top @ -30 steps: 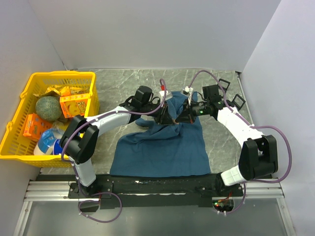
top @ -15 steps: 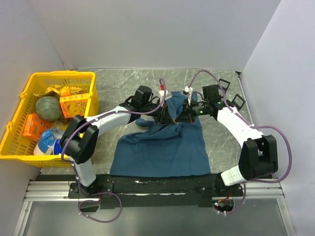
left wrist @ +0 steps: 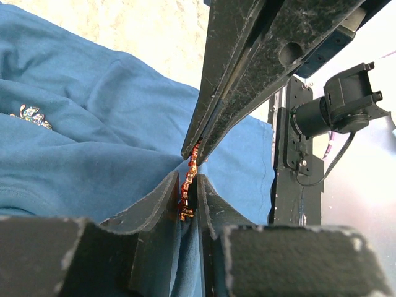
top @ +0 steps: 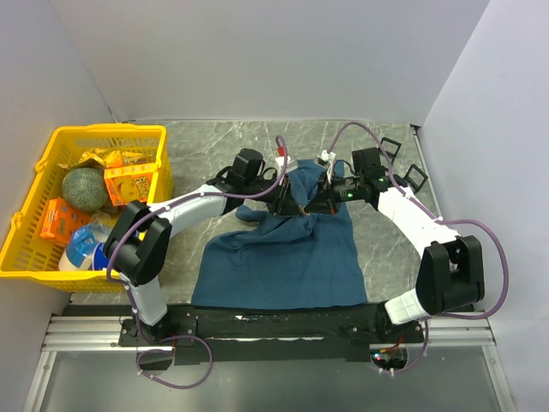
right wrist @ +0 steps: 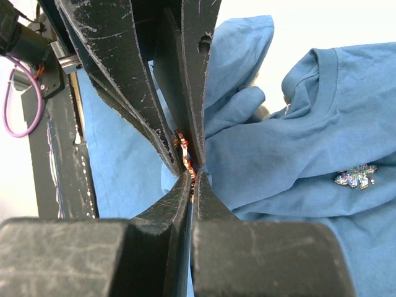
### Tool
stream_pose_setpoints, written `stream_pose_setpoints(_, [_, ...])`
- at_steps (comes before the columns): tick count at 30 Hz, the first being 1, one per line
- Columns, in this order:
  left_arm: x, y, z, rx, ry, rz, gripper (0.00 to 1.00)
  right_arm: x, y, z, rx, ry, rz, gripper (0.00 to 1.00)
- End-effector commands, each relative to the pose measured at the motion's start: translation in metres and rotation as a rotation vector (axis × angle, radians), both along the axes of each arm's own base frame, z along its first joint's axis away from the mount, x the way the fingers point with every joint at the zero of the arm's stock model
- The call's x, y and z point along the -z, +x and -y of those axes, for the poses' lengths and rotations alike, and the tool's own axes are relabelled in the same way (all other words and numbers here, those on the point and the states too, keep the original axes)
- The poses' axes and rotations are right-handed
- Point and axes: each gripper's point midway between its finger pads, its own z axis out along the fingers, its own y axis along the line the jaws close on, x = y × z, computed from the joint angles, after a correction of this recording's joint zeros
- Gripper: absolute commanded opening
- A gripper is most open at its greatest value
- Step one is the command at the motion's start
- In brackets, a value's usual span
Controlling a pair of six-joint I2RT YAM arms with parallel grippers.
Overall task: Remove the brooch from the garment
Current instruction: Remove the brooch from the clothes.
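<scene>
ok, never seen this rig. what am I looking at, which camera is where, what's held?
Two robot arms are bolted at the near edge of a table, each ending in a two-finger gripper. The wide picture comes from a fixed camera overhead, the close-ups from a camera on each wrist. On the table lies a teal T-shirt, with a yellow basket of groceries at its left. The left gripper pinches a red-orange brooch on a bunched fold of shirt. The right gripper is shut at the same spot, on cloth or brooch I cannot tell.

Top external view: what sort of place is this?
Probably a lab test cell: plain white walls boxing in a marble-pattern tabletop, an aluminium mounting rail at the near edge, and a yellow basket of grocery props.
</scene>
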Motion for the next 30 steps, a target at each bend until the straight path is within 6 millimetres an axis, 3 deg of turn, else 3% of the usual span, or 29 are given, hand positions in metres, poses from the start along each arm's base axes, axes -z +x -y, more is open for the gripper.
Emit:
stream_pose_setpoints(1, [-0.034, 0.017, -0.007, -0.037, -0.056, 0.084, 0.23, -0.01, -0.007, -0.002, -0.02, 0.015, 0.023, 0.0])
stream_pose_setpoints(16, [-0.043, 0.015, -0.012, -0.016, -0.085, 0.086, 0.26, -0.01, -0.006, -0.001, -0.016, 0.01, 0.027, 0.0])
stream_pose_setpoints(30, [-0.045, 0.019, -0.019, -0.016, -0.093, 0.084, 0.36, -0.01, -0.004, 0.0, -0.006, 0.003, 0.039, 0.0])
